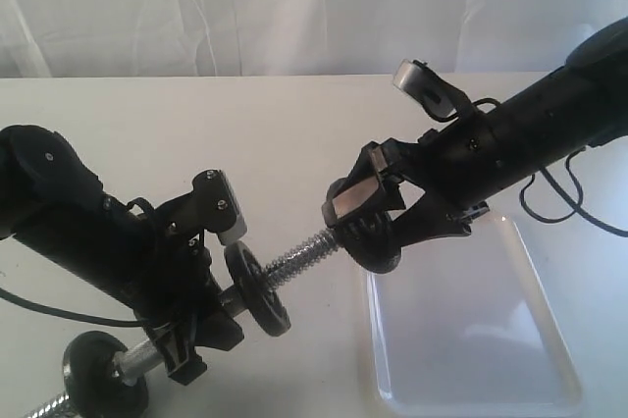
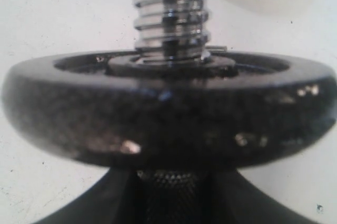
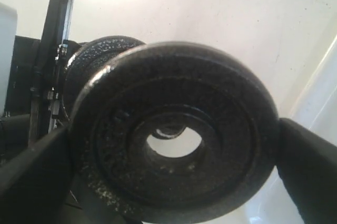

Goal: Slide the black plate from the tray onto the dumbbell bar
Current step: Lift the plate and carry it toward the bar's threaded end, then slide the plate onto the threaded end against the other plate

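Observation:
My left gripper (image 1: 201, 325) is shut on the knurled middle of the dumbbell bar (image 1: 294, 259) and holds it slanted above the table. One black disc (image 1: 257, 290) sits on the bar just past the fingers, and it fills the left wrist view (image 2: 168, 113) below the threaded end (image 2: 171, 19). My right gripper (image 1: 368, 229) is shut on the black plate (image 1: 380, 256), held on edge at the tip of the threaded end. In the right wrist view the black plate (image 3: 174, 129) sits between both fingers (image 3: 31, 171). The bar's tip (image 3: 171, 131) shows at the upper edge of its hole.
The white tray (image 1: 471, 339) lies on the table below and right of the right gripper, and its rim shows in the right wrist view (image 3: 321, 87). Another black weight (image 1: 103, 374) sits on the bar's lower-left end near the table's front edge.

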Robot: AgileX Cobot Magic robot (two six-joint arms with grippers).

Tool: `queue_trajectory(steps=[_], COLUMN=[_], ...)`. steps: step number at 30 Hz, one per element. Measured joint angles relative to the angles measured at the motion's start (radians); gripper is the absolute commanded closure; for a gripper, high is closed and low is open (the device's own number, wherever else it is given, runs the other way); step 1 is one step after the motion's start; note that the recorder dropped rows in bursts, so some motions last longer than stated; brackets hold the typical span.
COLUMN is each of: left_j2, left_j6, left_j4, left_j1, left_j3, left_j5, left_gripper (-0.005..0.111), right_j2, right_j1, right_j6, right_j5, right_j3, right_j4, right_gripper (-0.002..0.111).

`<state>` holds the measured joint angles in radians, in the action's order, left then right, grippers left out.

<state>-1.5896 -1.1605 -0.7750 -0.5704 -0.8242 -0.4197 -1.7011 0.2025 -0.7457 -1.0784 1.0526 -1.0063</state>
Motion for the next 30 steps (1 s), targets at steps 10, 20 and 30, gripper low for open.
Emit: queue_trajectory(steps=[10, 20, 30], left_j2=[0.000, 0.000, 0.000], left_j6=[-0.073, -0.119, -0.131], left_j4=[-0.055, -0.086, -0.086], left_j1=[0.000, 0.006, 0.010], left_j3=[0.004, 0.012, 0.015], left_j5=[-0.009, 0.002, 0.009], left_gripper=[0.107, 0.107, 0.107], right_j2=[-0.031, -0.115, -0.130], right_j1=[0.000, -0.012, -0.012], right_j6=[-0.023, -0.123, -0.136], right_j5=[-0.025, -0.083, -0.083], right_j3=[0.000, 0.000, 0.000], right_j4=[-0.031, -0.156, -0.175], right_gripper=[0.108, 0.108, 0.108])
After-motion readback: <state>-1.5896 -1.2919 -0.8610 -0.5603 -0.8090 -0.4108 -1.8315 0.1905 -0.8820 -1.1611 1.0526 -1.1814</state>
